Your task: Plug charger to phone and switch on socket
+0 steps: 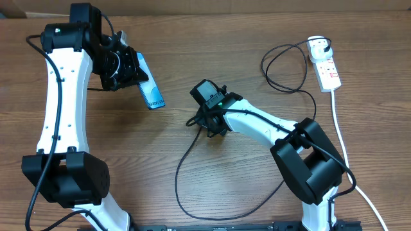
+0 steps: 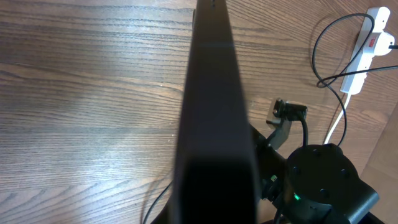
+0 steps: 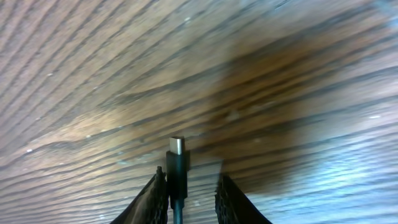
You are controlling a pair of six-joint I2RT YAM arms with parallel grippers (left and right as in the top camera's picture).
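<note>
My left gripper [image 1: 130, 69] is shut on the phone [image 1: 149, 92], holding it lifted at the back left. In the left wrist view the phone [image 2: 214, 112] shows as a dark, edge-on bar that hides the fingers. The charger cable [image 1: 182, 160] loops over the table from its plug [image 1: 319, 45] in the white socket strip [image 1: 328, 68]. My right gripper [image 3: 189, 183] points down at mid-table. The connector tip [image 3: 177, 158] stands between its fingers and rests against the left finger [image 3: 158, 194]. A gap separates it from the right finger [image 3: 231, 199].
The socket strip [image 2: 372, 38] lies at the back right, and its thick white cord [image 1: 343, 147] runs down the right side. Black cable loops [image 1: 286, 67] lie beside it. The right arm [image 2: 323, 183] is to the right of the phone.
</note>
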